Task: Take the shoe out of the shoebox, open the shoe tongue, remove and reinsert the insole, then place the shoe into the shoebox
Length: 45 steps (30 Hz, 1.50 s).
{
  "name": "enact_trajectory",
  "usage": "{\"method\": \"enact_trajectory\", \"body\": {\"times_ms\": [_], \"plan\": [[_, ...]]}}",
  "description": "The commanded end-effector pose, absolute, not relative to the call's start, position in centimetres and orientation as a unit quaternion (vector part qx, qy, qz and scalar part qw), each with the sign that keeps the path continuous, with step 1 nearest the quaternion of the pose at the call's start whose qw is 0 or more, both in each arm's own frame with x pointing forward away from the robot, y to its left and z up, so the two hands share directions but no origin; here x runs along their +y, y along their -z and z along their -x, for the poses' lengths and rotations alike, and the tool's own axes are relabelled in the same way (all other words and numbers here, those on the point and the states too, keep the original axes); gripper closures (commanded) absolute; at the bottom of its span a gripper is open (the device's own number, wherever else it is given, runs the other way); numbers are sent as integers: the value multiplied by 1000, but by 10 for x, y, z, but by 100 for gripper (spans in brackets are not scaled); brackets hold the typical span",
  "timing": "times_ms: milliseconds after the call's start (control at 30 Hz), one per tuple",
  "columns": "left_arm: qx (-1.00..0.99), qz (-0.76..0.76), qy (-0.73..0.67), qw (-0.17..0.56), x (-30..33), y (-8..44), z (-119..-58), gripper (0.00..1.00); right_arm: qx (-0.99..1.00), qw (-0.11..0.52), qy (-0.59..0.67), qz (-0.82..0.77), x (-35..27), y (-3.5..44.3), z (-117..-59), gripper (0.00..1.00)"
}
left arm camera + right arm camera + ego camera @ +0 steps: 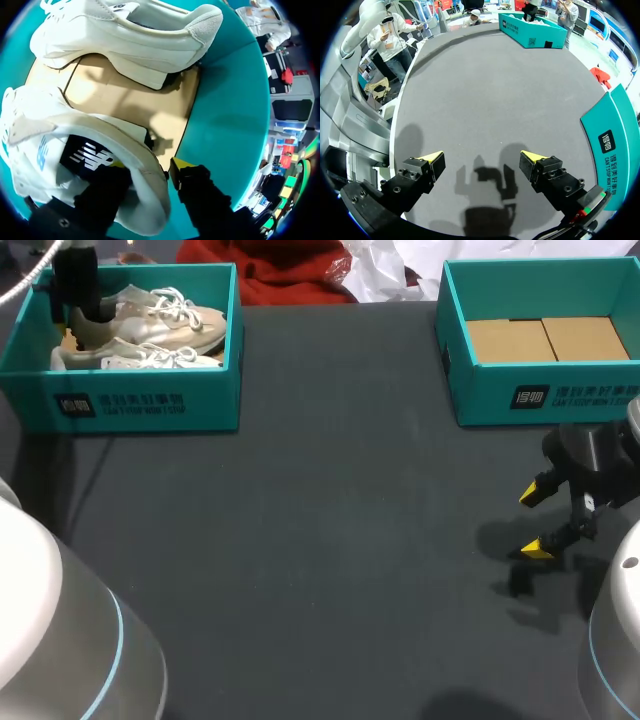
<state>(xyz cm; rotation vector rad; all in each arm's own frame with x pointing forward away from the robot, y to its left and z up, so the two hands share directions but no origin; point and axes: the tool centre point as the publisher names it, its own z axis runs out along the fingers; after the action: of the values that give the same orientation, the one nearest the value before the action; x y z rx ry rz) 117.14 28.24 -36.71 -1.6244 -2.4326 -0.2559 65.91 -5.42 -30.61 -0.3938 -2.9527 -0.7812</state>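
1. Left end effector [147,167] is opening around the heel of a pale shoe [60,130]. One finger sits inside the heel collar and the other stands just clear of the outside of the heel. The inner pad is mostly in shadow, so its contact is uncertain.
2. You will find that shoe lying in the teal shoebox [140,405], whose wall stands just beside the outer finger.
3. Ahead of the left end effector you can see a second shoe [130,40] in the same box. Its sole is turned toward the first shoe and the two are apart, with a strip of brown cardboard floor [125,110] between them.
4. Your right end effector [482,160] is released. Its yellow-tipped fingers are spread wide above the dark tabletop [300,540], and its shadow falls directly under it.
5. Just beside the right end effector stands a second shoebox [540,395], also teal, with its brown cardboard bottom showing. The box with the shoes lies well ahead of this end effector, across the tabletop.
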Motion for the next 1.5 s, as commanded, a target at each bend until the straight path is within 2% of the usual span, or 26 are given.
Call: {"method": "enact_trajectory", "body": {"times_ms": [33,233,267,467,600,1067,1500], "plan": [[-824,551,87,96,283,359,-1169,50,-959,29,252,128,-54,306,-657,0],[-825,551,90,82,284,347,-1166,31,-959,29,252,128,-54,306,-657,0],[-825,551,92,79,284,343,-1166,22,-959,29,252,128,-54,306,-657,0],[-825,555,97,44,281,319,-1164,6,-959,29,252,128,-54,306,-657,0],[-824,558,97,26,276,293,-1163,0,-959,29,252,128,-54,306,-657,0],[-805,591,56,-8,269,220,-1117,0,-959,29,252,128,-54,306,-657,0],[-778,625,56,-18,265,210,-1073,0,-959,29,252,128,-54,306,-657,0]]}}
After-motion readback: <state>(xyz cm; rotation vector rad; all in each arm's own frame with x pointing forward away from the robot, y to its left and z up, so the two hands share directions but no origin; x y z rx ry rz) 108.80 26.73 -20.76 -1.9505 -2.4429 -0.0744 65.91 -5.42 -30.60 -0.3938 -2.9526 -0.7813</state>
